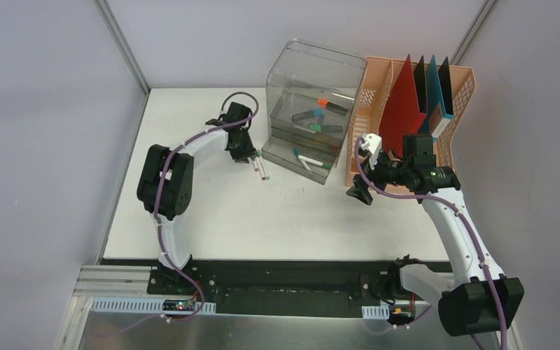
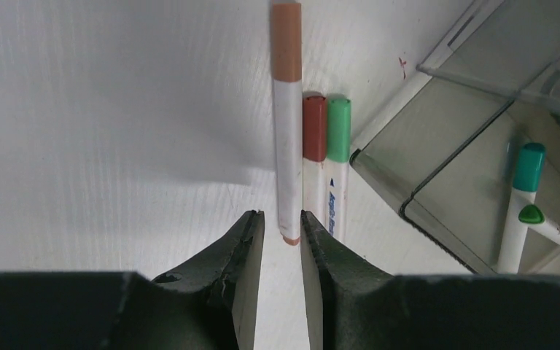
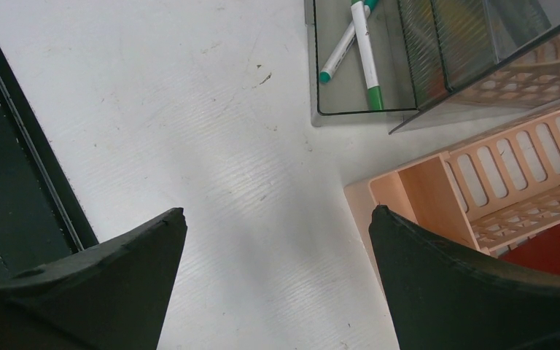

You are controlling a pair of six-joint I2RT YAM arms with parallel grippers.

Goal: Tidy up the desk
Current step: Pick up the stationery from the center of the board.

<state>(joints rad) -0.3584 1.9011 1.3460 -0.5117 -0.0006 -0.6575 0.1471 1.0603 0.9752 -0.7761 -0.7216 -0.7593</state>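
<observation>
Grey walls stand around the white desk, and its black rail runs along the lower edge of the top view.

The left gripper is low over the desk, left of centre in the top view. Its jaws stand narrow, one on each side of the near end of an orange-capped marker. A thin gap shows on the left side of the marker, so I cannot tell if it is really pinched. Just beside this marker, on the right, lie a red-capped marker and a green-capped marker, side by side and touching. Their lower ends are hidden behind the right finger.

At the right of the left wrist view is a clear organizer with more markers inside.

The right gripper hangs over bare desk with its jaws spread wide and nothing between them. A peach file rack is near its right finger, cut off by the frame.
</observation>
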